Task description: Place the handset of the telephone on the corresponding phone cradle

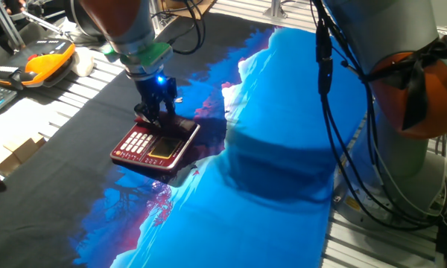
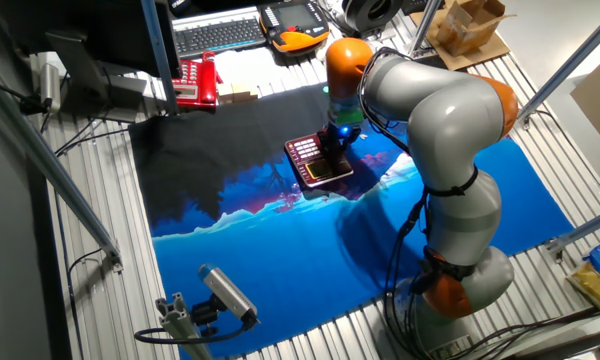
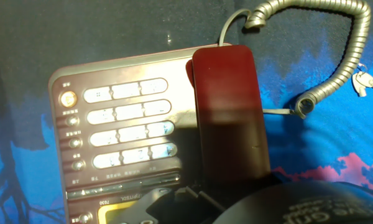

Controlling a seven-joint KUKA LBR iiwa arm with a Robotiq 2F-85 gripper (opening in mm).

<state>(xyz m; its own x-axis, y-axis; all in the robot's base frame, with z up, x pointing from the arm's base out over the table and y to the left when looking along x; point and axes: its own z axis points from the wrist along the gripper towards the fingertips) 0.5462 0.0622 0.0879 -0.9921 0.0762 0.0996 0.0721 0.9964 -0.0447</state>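
Handset [image 3: 229, 115] sits in cradle [image 3: 199, 68] at phone's 3 o'clock side. Gripper [image 1: 156, 112] right above; finger state unclear. Next: release, lift clear.

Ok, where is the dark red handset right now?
In the hand view the dark red plastic handset lies along the right side of the dark red desk telephone, beside the white keypad buttons, with its grey coiled cord looping off to the right.

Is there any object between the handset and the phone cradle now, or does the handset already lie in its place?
Nothing visible stands between them. In the hand view the handset already lies along the phone cradle side of the telephone, beside the keypad. The coiled cord curls away on the cloth. The gripper is directly above.
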